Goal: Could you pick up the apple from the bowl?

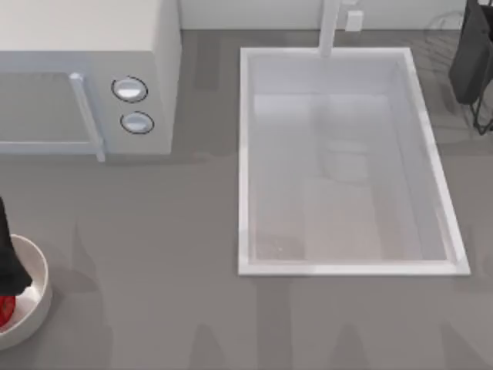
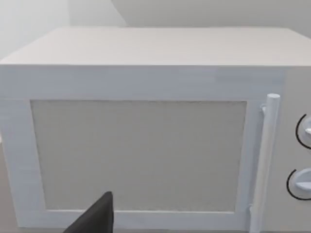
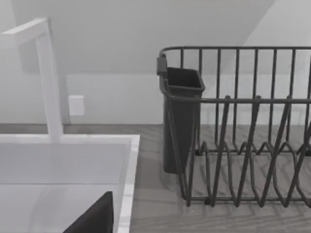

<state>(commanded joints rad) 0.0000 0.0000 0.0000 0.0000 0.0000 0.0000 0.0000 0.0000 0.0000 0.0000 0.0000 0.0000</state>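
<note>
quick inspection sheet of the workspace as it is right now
surface: grey table, bare in the middle
job's things: apple in the bowl at the table's left edge, partly hidden by a dark arm part
clutter: nothing seen
grippers: left gripper over the bowl at the apple; right arm parked at the far right
cables: nothing seen
surroundings: microwave at far left, sink with faucet, dish rack beside the sink
</note>
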